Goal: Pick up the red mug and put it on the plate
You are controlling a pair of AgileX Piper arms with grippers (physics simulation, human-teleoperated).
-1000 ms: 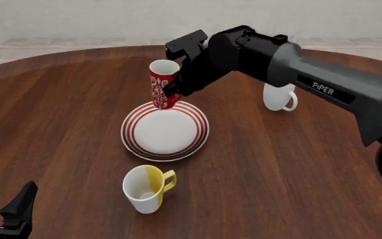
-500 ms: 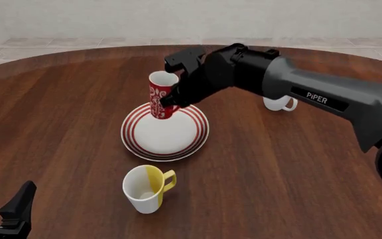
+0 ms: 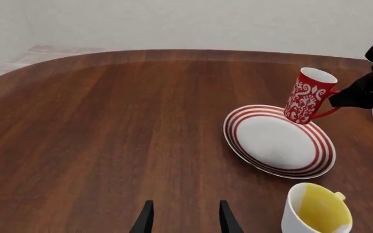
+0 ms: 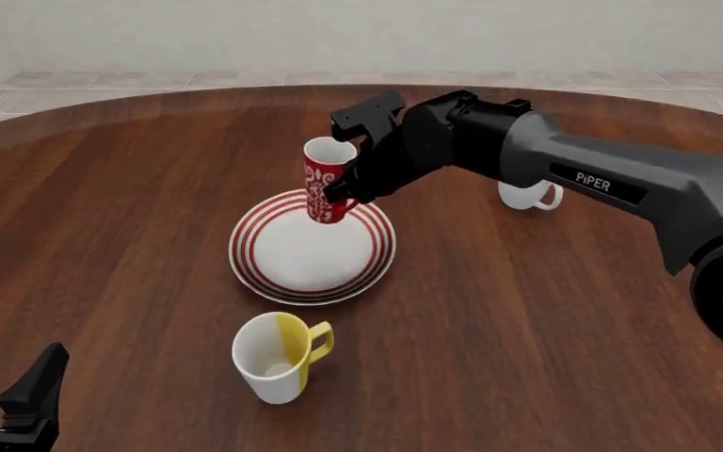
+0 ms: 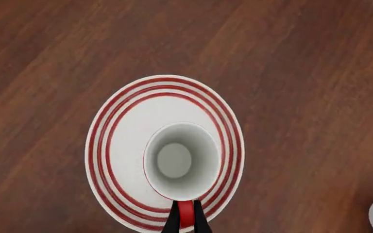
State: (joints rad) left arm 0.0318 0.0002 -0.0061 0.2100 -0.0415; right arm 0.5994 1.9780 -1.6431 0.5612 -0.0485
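Note:
The red mug (image 4: pixel 325 183) with white floral pattern hangs slightly tilted over the far part of the plate (image 4: pixel 280 266), its base close to the plate's surface. My right gripper (image 4: pixel 351 187) is shut on the mug's red handle (image 5: pixel 184 214). In the right wrist view I look straight down into the mug (image 5: pixel 178 160), with the red-ringed plate (image 5: pixel 118 145) under it. The left wrist view shows the mug (image 3: pixel 308 96) above the plate (image 3: pixel 264 143). My left gripper (image 4: pixel 8 381) sits low at the near left, open with nothing between its fingers (image 3: pixel 144 218).
A white-and-yellow mug (image 4: pixel 279 356) stands upright just in front of the plate. A plain white mug (image 4: pixel 531 195) stands behind my right arm at the right. The dark wooden table (image 4: pixel 110 235) curves away at the far edge.
My right gripper has carried the red mug lower and a little to the right over the plate. The left gripper has not moved.

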